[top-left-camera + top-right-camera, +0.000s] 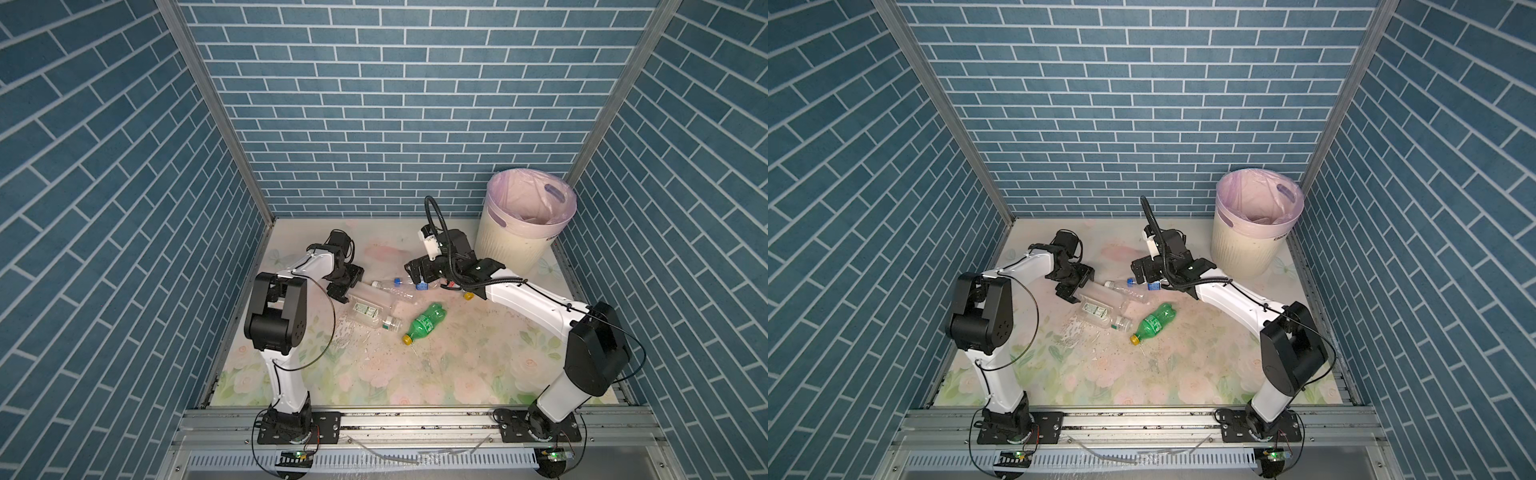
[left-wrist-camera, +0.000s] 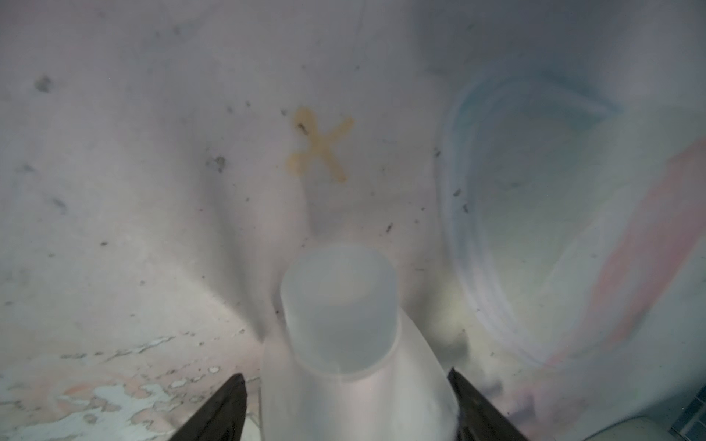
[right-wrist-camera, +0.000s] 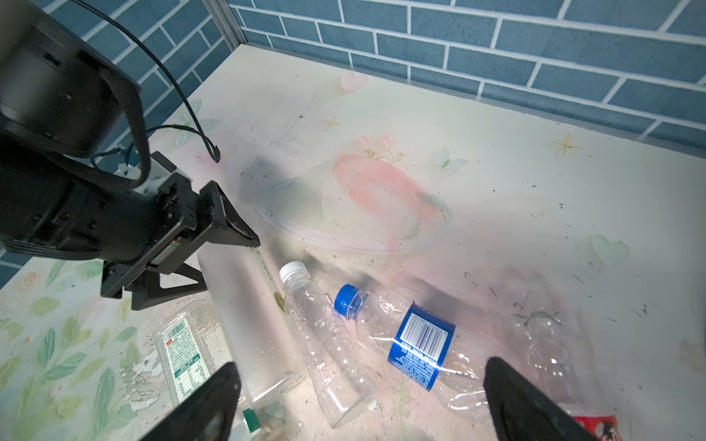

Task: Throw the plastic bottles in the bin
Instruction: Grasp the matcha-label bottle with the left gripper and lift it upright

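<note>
Top views both show the bin [image 1: 511, 245] upright in the far right corner of the flowered table [image 1: 457, 374], well apart from the bottles, which lie near the middle. The left gripper [image 1: 348, 286] is low at one end of a frosted bottle [image 1: 374, 297]. The right gripper [image 1: 417, 275] hangs over a clear blue-label bottle [image 1: 421, 286]. A green bottle [image 1: 426, 322] lies on its side nearer the front.

Left wrist view: the frosted bottle [image 2: 340, 313] reaches out between the two dark fingers [image 2: 225, 412]. They are partly apart and very near its walls; whether they press it, I cannot tell.

Right wrist view: the right gripper [image 3: 361, 364] has its jaws wide apart and holds nothing. The blue-label bottle [image 3: 420, 343] lies on the table beneath them.
</note>
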{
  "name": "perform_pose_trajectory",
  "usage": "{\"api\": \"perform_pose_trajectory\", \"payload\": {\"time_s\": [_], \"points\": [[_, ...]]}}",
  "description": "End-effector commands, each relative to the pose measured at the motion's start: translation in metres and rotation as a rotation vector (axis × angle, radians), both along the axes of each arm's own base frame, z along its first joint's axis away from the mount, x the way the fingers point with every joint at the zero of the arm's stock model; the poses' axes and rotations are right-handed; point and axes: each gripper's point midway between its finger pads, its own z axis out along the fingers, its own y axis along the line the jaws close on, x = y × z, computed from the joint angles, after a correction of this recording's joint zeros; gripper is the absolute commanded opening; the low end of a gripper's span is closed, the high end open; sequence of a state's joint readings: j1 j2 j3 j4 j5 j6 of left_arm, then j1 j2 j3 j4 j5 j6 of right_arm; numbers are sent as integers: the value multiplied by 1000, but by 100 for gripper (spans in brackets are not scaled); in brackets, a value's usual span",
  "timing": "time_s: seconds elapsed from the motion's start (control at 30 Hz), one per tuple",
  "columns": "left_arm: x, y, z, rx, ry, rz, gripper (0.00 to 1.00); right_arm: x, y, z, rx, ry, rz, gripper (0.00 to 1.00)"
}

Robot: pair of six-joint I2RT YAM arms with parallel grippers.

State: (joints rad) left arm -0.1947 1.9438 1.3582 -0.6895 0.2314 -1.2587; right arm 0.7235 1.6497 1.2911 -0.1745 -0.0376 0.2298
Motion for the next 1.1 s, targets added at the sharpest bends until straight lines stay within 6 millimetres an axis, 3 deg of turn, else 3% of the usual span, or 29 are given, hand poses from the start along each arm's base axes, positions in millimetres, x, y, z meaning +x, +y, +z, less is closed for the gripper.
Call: {"api": "perform_pose_trajectory", "payload": {"time_s": [0.0,0.3,0.43,0.73,1.07], "points": [[-2,-1,5,6,10,-44,81,6,0,4,11,-1,-33,99],[3,11,0,22,-13,-60,54,12,11,4,72,20,-56,97],[14,13,2,8,-68,-37,52,7,15,0,33,53,-14,96],[44,8,29,-12,-232,-53,48,-2,9,2,0,38,17,97],[36,1,45,-44,-267,-121,46,7,20,11,50,29,20,97]]}}
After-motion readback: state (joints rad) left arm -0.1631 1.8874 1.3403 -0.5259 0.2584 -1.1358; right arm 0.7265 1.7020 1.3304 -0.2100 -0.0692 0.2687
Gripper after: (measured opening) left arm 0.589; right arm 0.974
